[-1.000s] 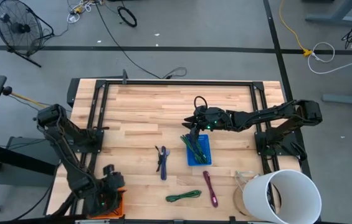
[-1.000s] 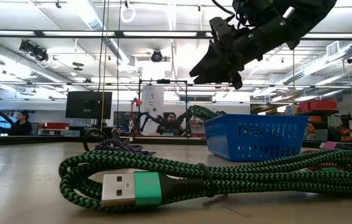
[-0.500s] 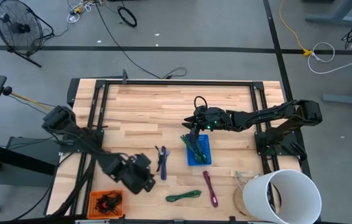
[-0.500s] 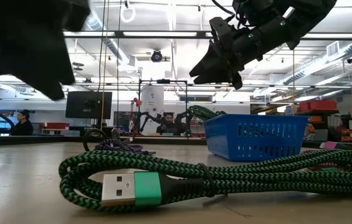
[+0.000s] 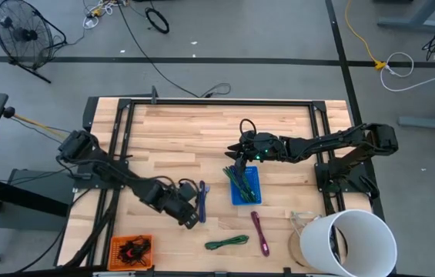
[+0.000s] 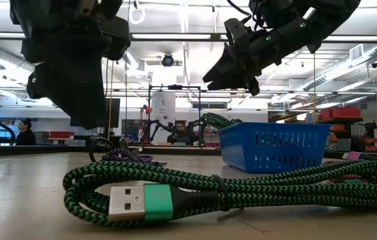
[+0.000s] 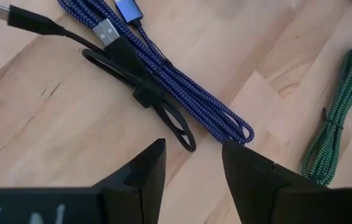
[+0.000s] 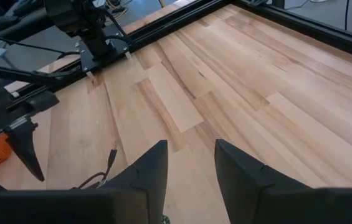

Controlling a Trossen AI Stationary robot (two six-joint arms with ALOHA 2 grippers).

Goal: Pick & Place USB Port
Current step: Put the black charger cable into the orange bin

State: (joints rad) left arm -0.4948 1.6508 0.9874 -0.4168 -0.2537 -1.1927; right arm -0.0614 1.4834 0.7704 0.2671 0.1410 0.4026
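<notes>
A blue braided USB cable (image 5: 202,201) (image 7: 182,93) lies coiled on the wooden table beside a black cable (image 7: 132,74) tied into a bundle. My left gripper (image 5: 190,217) (image 7: 194,158) hangs open just above them, its fingers on the near left side of the bundle and touching nothing. A green cable (image 5: 227,243) (image 6: 175,193) and a maroon cable (image 5: 259,231) lie nearer the front edge. My right gripper (image 5: 233,158) (image 8: 191,158) waits open in the air over the far edge of the blue basket (image 5: 245,187), which holds another green cable.
An orange tray (image 5: 131,248) with dark parts sits at the near left corner. A white bucket (image 5: 348,242) stands at the near right. A black frame (image 5: 217,102) runs round the table's far and side edges. Bare wood lies across the far half.
My left gripper has swung from over the orange tray toward the table's right and a little toward the far edge. It rolled as it went and sank slightly. It now hangs at the blue and black cables. Its fingers stayed open. No cable moved.
</notes>
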